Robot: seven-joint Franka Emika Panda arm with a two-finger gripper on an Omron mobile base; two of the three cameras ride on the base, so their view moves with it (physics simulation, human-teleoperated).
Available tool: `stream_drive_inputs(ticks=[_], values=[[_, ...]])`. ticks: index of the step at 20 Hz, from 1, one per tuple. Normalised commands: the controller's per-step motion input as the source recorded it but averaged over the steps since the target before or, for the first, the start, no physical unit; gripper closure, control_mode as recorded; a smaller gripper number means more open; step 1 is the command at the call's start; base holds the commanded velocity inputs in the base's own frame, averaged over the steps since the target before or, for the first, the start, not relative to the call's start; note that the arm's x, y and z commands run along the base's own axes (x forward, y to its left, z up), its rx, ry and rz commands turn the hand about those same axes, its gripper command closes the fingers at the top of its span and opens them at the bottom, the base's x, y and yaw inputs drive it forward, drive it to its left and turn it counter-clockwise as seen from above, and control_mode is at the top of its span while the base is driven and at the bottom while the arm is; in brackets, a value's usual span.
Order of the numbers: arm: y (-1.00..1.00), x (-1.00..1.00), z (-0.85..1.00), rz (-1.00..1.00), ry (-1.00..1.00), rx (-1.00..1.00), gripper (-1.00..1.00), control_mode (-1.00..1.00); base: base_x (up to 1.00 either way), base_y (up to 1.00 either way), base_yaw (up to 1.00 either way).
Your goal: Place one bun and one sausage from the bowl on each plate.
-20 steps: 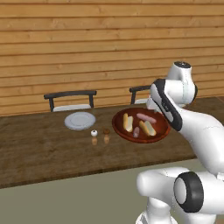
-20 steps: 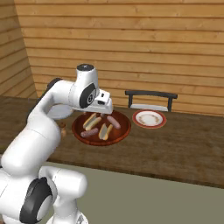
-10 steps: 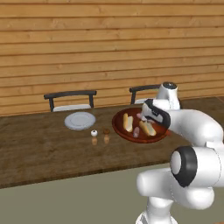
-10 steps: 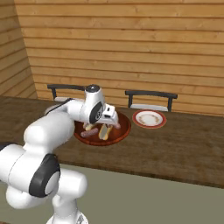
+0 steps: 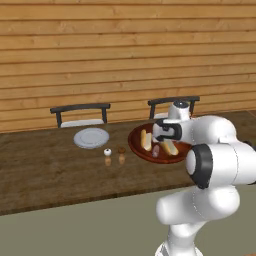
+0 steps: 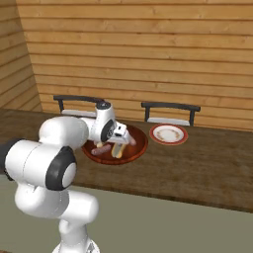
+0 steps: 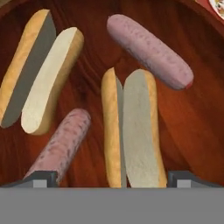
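Tool (image 7: 112, 178) low over bowl (image 5: 137, 147), jaws spread wide, nothing gripped; tips at bottom corners of hand view, one split bun (image 7: 131, 131) lying lengthwise betw. them in lower centre. Second split bun (image 7: 39, 70) upper left of hand view, cut faces up; one pinkish sausage (image 7: 151, 50) upper right, angled; another sausage (image 7: 61, 142) lower left, near left tip. In left base view: bowl centre-right on brown worktop (image 5: 50, 175), buns & sausages still inside; grey-white plate (image 5: 91, 137) left of centre, bare; two small shakers (image 5: 114, 155) betw. plate & bowl. In right base view: red-rimmed plate (image 6: 168, 134) just right of bowl, bare. Two dark chairs (image 5: 80, 114) behind worktop, against plank wall.
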Motion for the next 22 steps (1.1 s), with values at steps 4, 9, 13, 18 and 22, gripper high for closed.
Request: stream_drive_inputs(ticks=[4,9,13,18,22], values=[[-0.19,0.07,-0.37,-0.06,0.03,0.00,-1.00,-1.00,0.00,0.00,0.00],[-0.02,0.17,-0.25,-0.04,0.04,0.00,-1.00,-1.00,0.00,0.00,0.00],[-0.20,0.00,-0.10,0.00,0.01,0.00,-1.00,-1.00,0.00,0.00,0.00],[0.00,0.06,-0.27,0.00,0.00,0.00,-1.00,-1.00,0.00,0.00,0.00],[0.00,0.02,-0.42,0.00,0.00,0.00,1.00,-1.00,0.00,0.00,0.00]])
